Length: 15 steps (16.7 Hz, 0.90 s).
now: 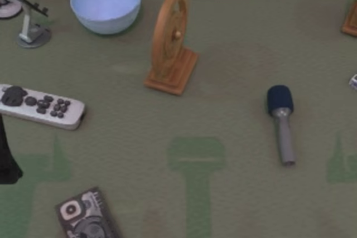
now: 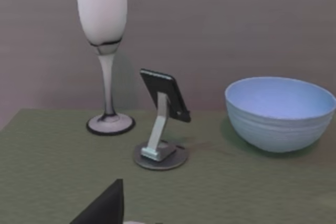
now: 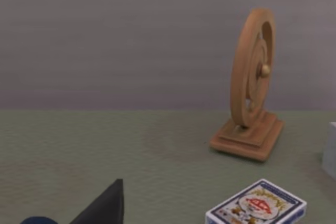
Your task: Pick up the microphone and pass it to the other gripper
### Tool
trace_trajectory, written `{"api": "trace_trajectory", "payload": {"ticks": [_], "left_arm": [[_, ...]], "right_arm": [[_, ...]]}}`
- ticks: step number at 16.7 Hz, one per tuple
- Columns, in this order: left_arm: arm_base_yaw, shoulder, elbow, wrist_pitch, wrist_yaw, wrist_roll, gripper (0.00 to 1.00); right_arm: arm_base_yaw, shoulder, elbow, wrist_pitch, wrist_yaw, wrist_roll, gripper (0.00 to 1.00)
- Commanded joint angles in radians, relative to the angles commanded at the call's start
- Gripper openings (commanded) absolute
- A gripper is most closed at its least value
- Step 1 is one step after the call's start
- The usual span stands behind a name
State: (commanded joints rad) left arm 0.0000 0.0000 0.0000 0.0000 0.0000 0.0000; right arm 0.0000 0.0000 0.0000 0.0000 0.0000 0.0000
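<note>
The microphone (image 1: 281, 125) lies untouched on the table (image 1: 234, 71) — gripper states: cannot tell.

No readable text; card box (image 3: 256, 203) print too small to read.

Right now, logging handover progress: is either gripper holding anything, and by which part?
Nothing is held. The microphone lies on the table, no gripper touching it.

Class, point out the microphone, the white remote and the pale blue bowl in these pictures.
microphone (image 1: 281, 122): top view, where the navy head meets the grey handle.
white remote (image 1: 42, 106): top view, on its buttoned face.
pale blue bowl (image 2: 280, 113): left wrist view, on its outer wall.
</note>
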Motion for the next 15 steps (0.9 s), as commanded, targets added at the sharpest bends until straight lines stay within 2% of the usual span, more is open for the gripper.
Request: {"api": "trace_trajectory", "payload": {"ticks": [3,7,15], "left_arm": [[0.000,0.000,0.000,0.000,0.000,0.000,1.00],[0.000,0.000,0.000,0.000,0.000,0.000,1.00],[0.000,0.000,0.000,0.000,0.000,0.000,1.00]], "right_arm": [[0.004,0.011,0.011,-0.007,0.000,0.004,1.00],[0.055,0.159,0.144,-0.104,0.004,0.057,1.00],[0.239,0.888,0.638,-0.493,0.032,0.257,1.00]]}}
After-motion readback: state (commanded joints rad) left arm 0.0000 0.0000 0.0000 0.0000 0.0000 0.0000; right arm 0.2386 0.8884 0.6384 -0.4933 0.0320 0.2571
